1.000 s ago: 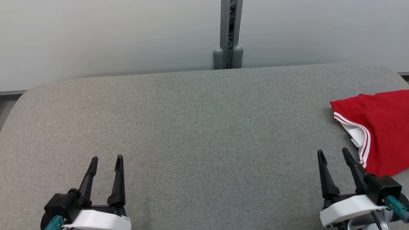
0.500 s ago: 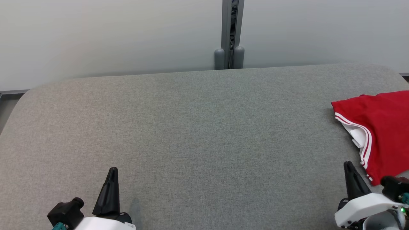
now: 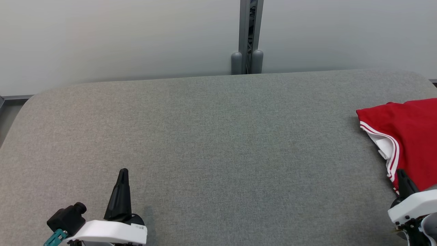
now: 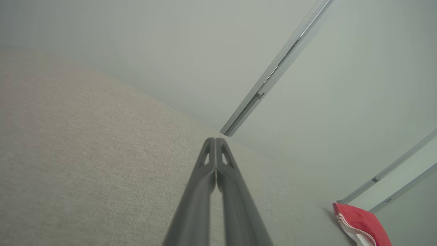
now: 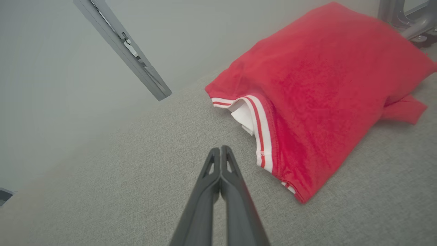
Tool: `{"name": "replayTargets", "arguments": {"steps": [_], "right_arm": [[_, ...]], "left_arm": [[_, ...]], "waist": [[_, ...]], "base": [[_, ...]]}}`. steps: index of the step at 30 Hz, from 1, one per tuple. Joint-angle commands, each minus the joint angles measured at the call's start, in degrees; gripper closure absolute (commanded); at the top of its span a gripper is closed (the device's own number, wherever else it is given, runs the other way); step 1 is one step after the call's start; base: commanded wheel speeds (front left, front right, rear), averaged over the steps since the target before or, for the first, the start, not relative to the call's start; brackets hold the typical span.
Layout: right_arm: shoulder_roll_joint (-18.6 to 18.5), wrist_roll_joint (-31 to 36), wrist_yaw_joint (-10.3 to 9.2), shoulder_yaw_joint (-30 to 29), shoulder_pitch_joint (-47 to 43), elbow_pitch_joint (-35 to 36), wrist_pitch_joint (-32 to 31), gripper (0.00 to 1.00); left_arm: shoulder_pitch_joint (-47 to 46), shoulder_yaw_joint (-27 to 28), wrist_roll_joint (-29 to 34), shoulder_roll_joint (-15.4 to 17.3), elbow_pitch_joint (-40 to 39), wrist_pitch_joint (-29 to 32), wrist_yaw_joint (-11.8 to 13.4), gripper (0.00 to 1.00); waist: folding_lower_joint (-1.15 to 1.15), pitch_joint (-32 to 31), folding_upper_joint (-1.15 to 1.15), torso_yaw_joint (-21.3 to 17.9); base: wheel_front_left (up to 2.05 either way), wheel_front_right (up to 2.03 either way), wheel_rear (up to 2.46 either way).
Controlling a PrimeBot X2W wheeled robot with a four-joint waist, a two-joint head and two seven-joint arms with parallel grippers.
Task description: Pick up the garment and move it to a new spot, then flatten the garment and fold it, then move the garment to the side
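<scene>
Red garment (image 3: pixel 414 136) at right edge of table (image 3: pixel 218 136), striped opening facing centre; left gripper (image 3: pixel 123 173) and right gripper (image 3: pixel 402 174) clenched, empty.

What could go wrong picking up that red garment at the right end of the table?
1. The right gripper is shut beside the red garment; going in shut, it would likely shove the cloth rather than grasp it.
2. The garment lies doubled over, white cloth showing under the striped hem; a shallow pinch may take one layer only.
3. It sits at the right end of the grey table; a shove might slide it off.
</scene>
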State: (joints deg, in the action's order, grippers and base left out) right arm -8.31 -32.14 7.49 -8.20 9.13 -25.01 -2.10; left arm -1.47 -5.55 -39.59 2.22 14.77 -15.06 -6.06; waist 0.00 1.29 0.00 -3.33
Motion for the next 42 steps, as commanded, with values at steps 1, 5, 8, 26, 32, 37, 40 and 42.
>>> {"name": "replayTargets", "arguments": {"steps": [1, 5, 8, 26, 32, 37, 40, 42], "right_arm": [[-1.3, -1.9, 0.01, -1.4, 2.1, 0.0, -1.2, 1.0], [-2.0, -5.2, 0.01, -3.3, 3.3, -1.1, -3.8, 1.0], [-2.6, -7.6, 0.01, -4.6, 4.1, -2.0, -5.6, 1.0], [-5.8, -21.2, 0.01, -11.8, 8.7, -6.8, -15.7, 1.0], [-6.7, -25.0, 0.01, -13.8, 9.9, -8.1, -18.5, 1.0], [-7.3, -27.5, 0.01, -15.0, 10.7, -9.0, -20.3, 1.0], [-7.7, -29.2, 0.01, -15.9, 11.3, -9.6, -21.6, 1.0], [-8.0, -30.4, 0.01, -16.5, 11.7, -10.0, -22.4, 1.0]], "left_arm": [[-2.0, -0.3, -2.1, 0.3, -0.5, 0.0, -0.4, 1.0], [-2.9, -1.0, -5.5, 0.3, -0.1, 0.0, -0.5, 1.0], [-3.4, -1.5, -8.0, 0.4, 0.2, 0.0, -0.5, 1.0], [-6.6, -4.3, -22.0, 0.5, 1.9, 0.0, -0.8, 1.0], [-7.4, -5.1, -25.8, 0.5, 2.3, 0.0, -0.9, 1.0], [-8.0, -5.6, -28.3, 0.5, 2.5, 0.0, -0.9, 1.0], [-8.4, -5.9, -30.1, 0.6, 2.7, 0.1, -1.0, 1.0], [-8.5, -6.2, -31.3, 0.6, 2.8, 0.1, -1.0, 1.0]], "waist": [[0.0, 0.0, 0.0, 0.0], [0.0, 0.0, 0.0, 0.2], [0.0, 0.0, 0.0, 0.3], [0.0, -0.1, 0.0, 0.9], [0.0, -0.1, 0.0, 1.1], [0.0, -0.1, 0.0, 1.2], [0.0, -0.1, 0.0, 1.3], [0.0, -0.1, 0.0, 1.4]], "base": [[0.0, 0.0, 0.0], [0.0, 0.0, 0.0], [0.0, 0.0, 0.0], [0.0, 0.0, 0.0], [0.0, 0.0, 0.0], [0.0, 0.0, 0.0], [0.0, 0.0, 0.0], [0.0, 0.0, 0.0]]}}
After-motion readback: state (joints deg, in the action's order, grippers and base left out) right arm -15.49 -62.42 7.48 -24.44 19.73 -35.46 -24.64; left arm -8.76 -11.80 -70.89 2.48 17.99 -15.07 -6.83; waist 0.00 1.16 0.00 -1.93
